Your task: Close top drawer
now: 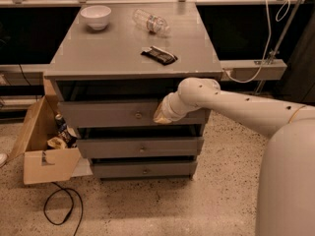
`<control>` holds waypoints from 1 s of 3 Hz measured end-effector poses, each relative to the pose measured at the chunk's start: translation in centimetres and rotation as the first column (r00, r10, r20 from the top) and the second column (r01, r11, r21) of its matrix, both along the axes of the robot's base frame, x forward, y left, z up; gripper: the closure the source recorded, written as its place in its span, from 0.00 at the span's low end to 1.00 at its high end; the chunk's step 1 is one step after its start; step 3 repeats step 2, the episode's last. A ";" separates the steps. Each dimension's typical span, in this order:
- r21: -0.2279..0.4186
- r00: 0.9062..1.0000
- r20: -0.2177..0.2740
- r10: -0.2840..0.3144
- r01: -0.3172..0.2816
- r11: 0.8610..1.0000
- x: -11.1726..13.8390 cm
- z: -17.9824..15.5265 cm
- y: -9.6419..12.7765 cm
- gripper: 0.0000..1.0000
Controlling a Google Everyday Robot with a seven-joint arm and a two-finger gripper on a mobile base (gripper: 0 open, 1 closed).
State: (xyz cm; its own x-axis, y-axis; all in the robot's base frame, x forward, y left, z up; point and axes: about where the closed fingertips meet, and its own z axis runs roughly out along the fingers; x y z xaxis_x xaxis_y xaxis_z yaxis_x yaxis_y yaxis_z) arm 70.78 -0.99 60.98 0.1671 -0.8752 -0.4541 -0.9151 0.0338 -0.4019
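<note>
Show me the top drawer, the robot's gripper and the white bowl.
top drawer (pixel 106 114): camera view, left half of its front panel.
gripper (pixel 163 115): camera view, its tip, at the top drawer's front.
white bowl (pixel 96 17): camera view, outer wall.

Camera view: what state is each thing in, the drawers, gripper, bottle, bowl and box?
Top drawer: partly open, dark gap above its front.
Gripper: against the top drawer's front, right of the knob.
Middle drawer: further in; fully shut or not, cannot tell.
Bottom drawer: the same.
Bottle: lying on its side.
Bowl: upright.
Cardboard box: open on top.
</note>
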 end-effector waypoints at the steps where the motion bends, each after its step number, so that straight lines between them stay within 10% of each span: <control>1: 0.006 1.000 -0.005 -0.010 0.010 1.000 -1.4 0.5 -2.1 1.00; 3: 0.075 0.999 -0.053 -0.003 0.007 0.997 -5.3 0.9 -6.0 1.00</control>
